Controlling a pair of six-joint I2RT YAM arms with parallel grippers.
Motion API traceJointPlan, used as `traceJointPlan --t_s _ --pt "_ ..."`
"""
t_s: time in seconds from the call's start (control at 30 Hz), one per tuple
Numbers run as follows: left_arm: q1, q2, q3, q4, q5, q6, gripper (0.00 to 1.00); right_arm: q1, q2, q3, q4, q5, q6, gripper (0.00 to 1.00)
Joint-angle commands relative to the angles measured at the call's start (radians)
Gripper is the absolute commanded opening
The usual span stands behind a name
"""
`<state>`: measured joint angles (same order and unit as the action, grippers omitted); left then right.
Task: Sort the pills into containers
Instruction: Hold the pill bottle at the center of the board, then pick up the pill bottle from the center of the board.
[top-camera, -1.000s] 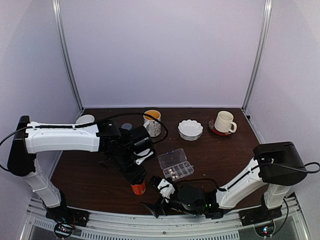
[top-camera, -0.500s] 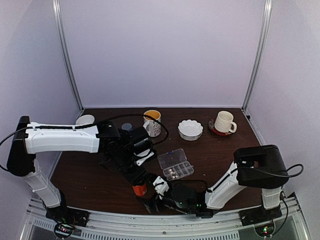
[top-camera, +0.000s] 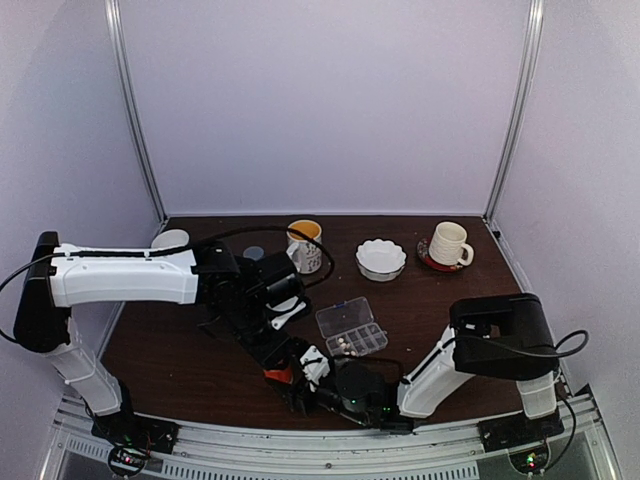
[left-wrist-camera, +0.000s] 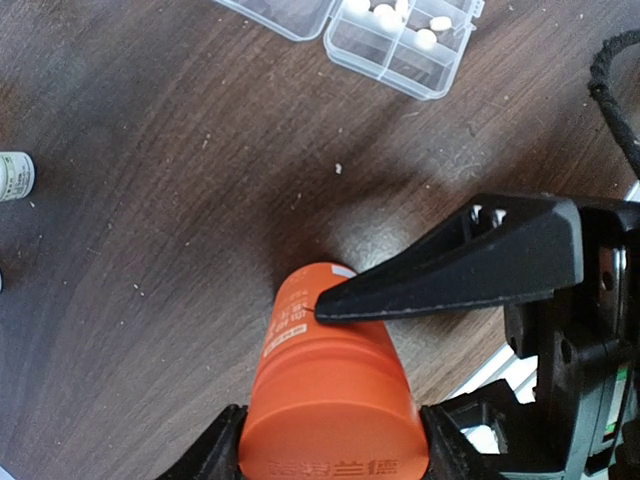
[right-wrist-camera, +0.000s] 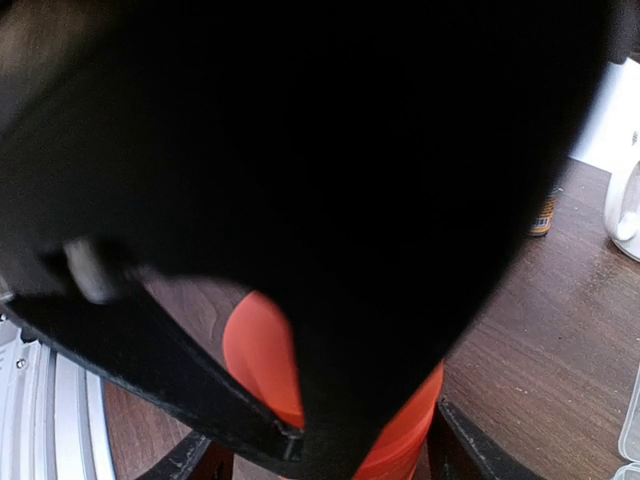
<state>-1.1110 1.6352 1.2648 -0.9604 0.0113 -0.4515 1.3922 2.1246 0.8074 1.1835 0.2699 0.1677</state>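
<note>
The orange bottle (left-wrist-camera: 335, 400) is held clamped in the left gripper (left-wrist-camera: 333, 455), just above the table (left-wrist-camera: 150, 200). The right gripper (right-wrist-camera: 325, 455) is placed around the bottle's far end; whether it grips cannot be told. A few pills (left-wrist-camera: 427, 38) are lodged in the pill box (left-wrist-camera: 440, 85), beside the bottle. No loose pill is seen on the table. Most of the sorting is judged outstanding.

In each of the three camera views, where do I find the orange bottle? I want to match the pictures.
Top external: the orange bottle is low, left of centre, near the front table edge.
Left wrist: the bottle is large, at bottom centre.
Right wrist: the bottle is at bottom centre, only partly visible.
Shared landmark: the brown table.
</note>
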Motion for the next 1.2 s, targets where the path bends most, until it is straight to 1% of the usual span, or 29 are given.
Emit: traceJointPlan --t_s 0.0,0.17,0.37,0.53,0.63,0.8,0.97,1.03,1.1,1.17 --pt "-0.008 0.038 -0.038 -0.012 0.046 0.004 0.51 -0.017 0.042 0.047 -0.022 0.031 -0.015 0.66" --pt "-0.007 0.035 -0.042 -0.012 0.045 0.008 0.51 -0.019 0.038 0.037 0.017 0.045 -0.017 0.55" --pt "0.014 -0.012 -0.06 0.03 0.089 0.025 0.5 -0.019 -0.105 -0.061 0.005 0.033 -0.027 0.49" --pt "0.017 -0.02 -0.029 0.04 0.114 0.04 0.48 -0.019 -0.229 -0.163 -0.014 0.046 -0.039 0.48" --pt "0.013 -0.009 -0.004 0.057 0.125 0.036 0.46 -0.019 -0.265 -0.222 -0.005 0.058 -0.047 0.48" --pt "-0.013 0.061 0.073 0.062 0.122 0.033 0.45 -0.019 -0.261 -0.282 0.036 0.061 -0.032 0.48" --pt "-0.012 0.096 0.061 0.097 0.119 0.03 0.46 -0.019 -0.256 -0.325 0.054 0.062 -0.026 0.5" --pt "-0.013 0.103 0.056 0.11 0.121 0.024 0.46 -0.019 -0.234 -0.343 0.088 0.076 -0.026 0.54" --pt "-0.015 0.107 0.06 0.111 0.112 0.018 0.45 -0.019 -0.207 -0.356 0.127 0.089 -0.027 0.68" --pt "-0.021 0.106 0.064 0.104 0.094 0.008 0.45 -0.019 -0.188 -0.363 0.154 0.093 -0.022 0.78"
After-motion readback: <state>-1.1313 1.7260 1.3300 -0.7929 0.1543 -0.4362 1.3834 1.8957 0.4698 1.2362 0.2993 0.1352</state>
